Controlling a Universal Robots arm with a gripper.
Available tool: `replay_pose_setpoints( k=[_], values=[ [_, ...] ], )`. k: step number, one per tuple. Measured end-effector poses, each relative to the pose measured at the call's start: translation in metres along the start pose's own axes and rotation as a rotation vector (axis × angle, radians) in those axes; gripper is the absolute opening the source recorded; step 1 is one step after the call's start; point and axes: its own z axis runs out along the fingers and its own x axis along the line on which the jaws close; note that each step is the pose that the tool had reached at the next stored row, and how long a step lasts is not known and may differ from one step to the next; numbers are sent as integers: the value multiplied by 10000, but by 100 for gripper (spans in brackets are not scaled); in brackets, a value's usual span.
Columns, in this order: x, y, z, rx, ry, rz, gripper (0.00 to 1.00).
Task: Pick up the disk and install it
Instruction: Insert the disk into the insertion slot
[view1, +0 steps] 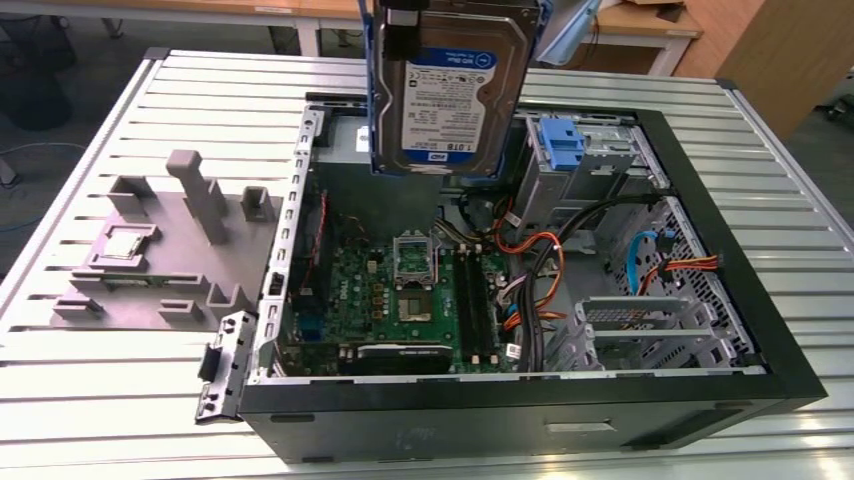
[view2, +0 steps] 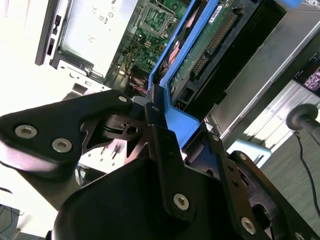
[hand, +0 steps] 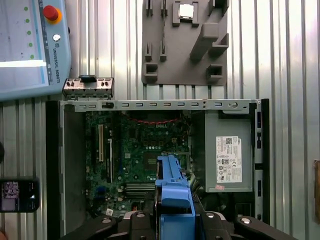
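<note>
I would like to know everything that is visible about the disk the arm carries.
The disk is a flat silver hard drive with a white-and-blue label, framed by a blue plastic bracket. It hangs upright, label facing the exterior view, above the open computer case, apparently clear of it. The second wrist view shows its green circuit board side. The gripper is shut on the bracket's end.
</note>
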Motion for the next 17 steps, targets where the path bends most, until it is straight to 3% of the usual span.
replay_pose_setpoints(
  k=[6, 17],
  values=[
    [-2, -43, 0, 0, 0, 0, 36],
    [24, -49, -1, 0, 1, 1, 36]
  ],
)
